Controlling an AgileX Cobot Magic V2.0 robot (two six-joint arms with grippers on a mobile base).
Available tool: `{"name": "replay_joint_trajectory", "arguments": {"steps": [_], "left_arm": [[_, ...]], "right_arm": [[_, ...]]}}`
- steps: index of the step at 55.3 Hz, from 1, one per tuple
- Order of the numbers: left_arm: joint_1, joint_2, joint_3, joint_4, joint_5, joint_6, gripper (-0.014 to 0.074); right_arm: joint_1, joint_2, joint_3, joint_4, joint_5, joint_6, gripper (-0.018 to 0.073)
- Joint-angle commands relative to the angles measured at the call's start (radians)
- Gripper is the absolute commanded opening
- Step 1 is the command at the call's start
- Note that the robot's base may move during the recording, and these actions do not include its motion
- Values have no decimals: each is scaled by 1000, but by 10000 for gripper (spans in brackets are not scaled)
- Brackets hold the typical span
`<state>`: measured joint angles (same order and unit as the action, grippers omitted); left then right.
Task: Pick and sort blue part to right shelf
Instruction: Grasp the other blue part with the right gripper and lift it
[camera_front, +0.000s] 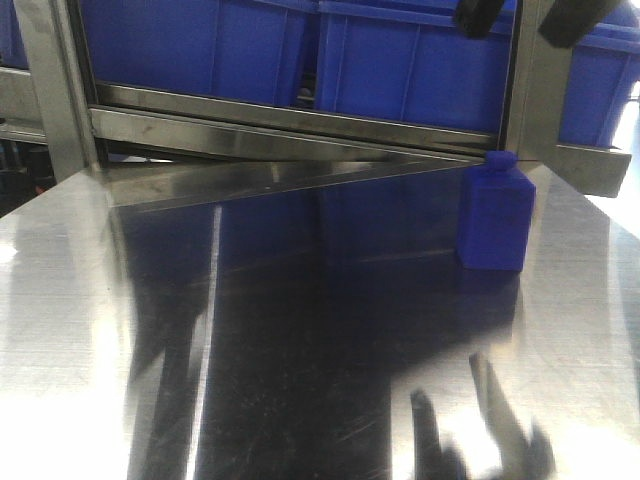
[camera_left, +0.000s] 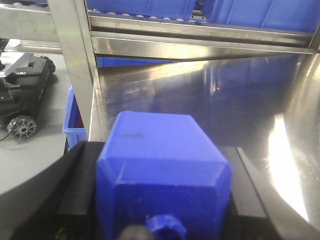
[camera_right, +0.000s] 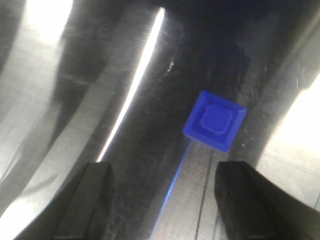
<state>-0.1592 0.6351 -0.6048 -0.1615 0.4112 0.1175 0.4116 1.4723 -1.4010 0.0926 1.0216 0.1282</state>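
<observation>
Left gripper (camera_left: 159, 147): clamped on one blue part (camera_left: 162, 172). The black fingers (camera_left: 75, 190) press both side faces, with the cap pointing back at the wrist camera. The held part hangs over the steel table (camera_front: 300, 350), base end facing the right shelf (camera_front: 280, 125) at 12 o'clock.

Second blue part (camera_front: 497, 220): standing upright on the table, cap up, at about 2 o'clock in the front view. It sits well short of the far edge, clear of the shelf's front rail. Blue bins (camera_front: 200, 40) sit in the rack behind it.

Right gripper (camera_right: 162, 170): fingers apart and empty, up above the table looking down at a slant. The second blue part is at about 1 o'clock from the finger gap, clear of both fingers.
</observation>
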Motion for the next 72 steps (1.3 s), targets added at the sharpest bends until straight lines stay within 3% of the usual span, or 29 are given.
{"name": "replay_joint_trajectory", "arguments": {"steps": [1, 11, 25, 37, 56, 62, 72], "left_arm": [[-3, -4, -28, -13, -91, 2, 337], [-3, -4, -28, -13, -91, 2, 337], [-3, -4, -28, -13, -91, 2, 337], [-3, -4, -28, -13, -92, 2, 337], [-3, -4, -28, -13, -95, 2, 337], [-3, -4, -28, -13, -95, 2, 337], [-3, -33, -28, -18, -95, 0, 337]], "right_arm": [[0, 17, -67, -46, 0, 73, 560], [-26, 99, -74, -93, 0, 181, 636], [-73, 203, -74, -86, -37, 198, 635], [-75, 274, -74, -47, -111, 205, 635], [-72, 370, -74, -46, -99, 199, 631], [-72, 373, -74, -47, -96, 182, 577], [-72, 371, -74, -70, -81, 178, 375]]}}
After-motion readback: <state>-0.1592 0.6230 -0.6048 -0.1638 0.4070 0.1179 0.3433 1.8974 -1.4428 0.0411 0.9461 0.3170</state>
